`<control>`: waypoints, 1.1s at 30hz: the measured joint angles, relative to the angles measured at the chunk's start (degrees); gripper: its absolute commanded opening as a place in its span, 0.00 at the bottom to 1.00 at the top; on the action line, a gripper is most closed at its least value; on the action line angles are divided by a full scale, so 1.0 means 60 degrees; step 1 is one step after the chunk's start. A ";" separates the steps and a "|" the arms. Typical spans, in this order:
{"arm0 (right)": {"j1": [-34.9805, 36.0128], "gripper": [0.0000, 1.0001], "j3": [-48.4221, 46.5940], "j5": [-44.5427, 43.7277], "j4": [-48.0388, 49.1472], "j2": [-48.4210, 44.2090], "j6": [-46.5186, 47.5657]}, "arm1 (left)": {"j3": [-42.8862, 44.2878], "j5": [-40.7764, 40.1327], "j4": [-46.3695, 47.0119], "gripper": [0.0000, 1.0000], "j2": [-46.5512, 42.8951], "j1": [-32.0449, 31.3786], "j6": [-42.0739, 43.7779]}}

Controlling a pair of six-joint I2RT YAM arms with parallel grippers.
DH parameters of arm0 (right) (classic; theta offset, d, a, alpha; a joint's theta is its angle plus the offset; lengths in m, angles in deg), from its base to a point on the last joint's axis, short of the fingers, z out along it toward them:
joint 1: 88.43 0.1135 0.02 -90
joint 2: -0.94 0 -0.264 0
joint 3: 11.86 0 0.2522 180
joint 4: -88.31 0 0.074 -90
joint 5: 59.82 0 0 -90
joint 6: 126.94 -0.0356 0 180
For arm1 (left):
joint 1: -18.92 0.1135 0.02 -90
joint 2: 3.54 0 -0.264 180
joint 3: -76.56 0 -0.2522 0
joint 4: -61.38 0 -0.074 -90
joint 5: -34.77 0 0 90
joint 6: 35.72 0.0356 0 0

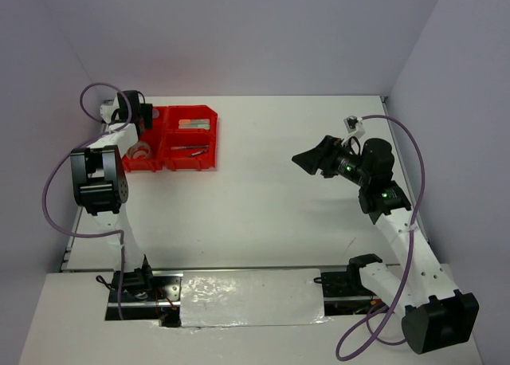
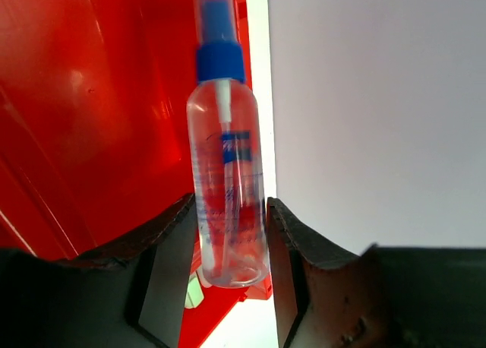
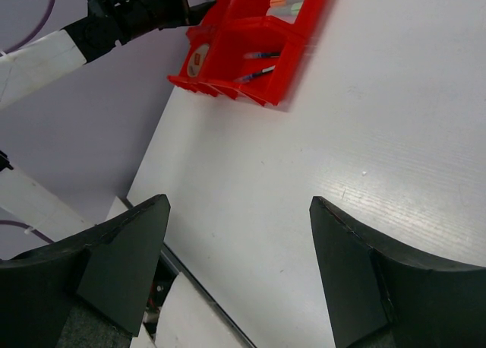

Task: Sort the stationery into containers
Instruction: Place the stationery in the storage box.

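The blue-capped clear bottle has its long axis straight along the reach of my left end effector. Its blue cap points away from the wrist and its base sits back between the fingers, which press against both its sides, so I read it as gripped near the base. It hangs at the far left end of the red organiser tray, cap beside a red wall, and thin dark-blue pens lie in the tray's near right compartment. My right end effector hangs with its jaws wide and nothing between them above the surface, well apart from the tray.
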 measured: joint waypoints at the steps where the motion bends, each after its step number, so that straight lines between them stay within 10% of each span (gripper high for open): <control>1: 0.0000 0.82 0.0000 0.0000 0.0004 0.0000 0.0000 | 0.0000 -0.0004 0.0000 0.53 -0.0004 0.0000 -0.0004; 14: 0.0000 0.82 0.0000 0.0215 0.0066 0.0022 -0.0004 | -0.0004 0.0076 -0.0025 0.69 -0.0004 0.0044 0.0178; 23: 0.0000 0.83 -0.0007 0.0138 0.0011 0.0025 0.0117 | 0.1144 0.0175 -0.1490 0.99 -0.0736 0.0047 0.1676; 26: 0.0000 0.99 -0.0117 -0.0200 -0.0350 0.0025 0.0441 | 0.1639 0.0342 -0.1956 0.99 -0.1610 0.0044 0.2739; 33: 0.0208 1.00 -0.1158 -0.2849 -0.2040 -0.0051 0.1690 | 0.0127 0.1075 -0.2779 0.99 -0.5523 0.0044 0.5584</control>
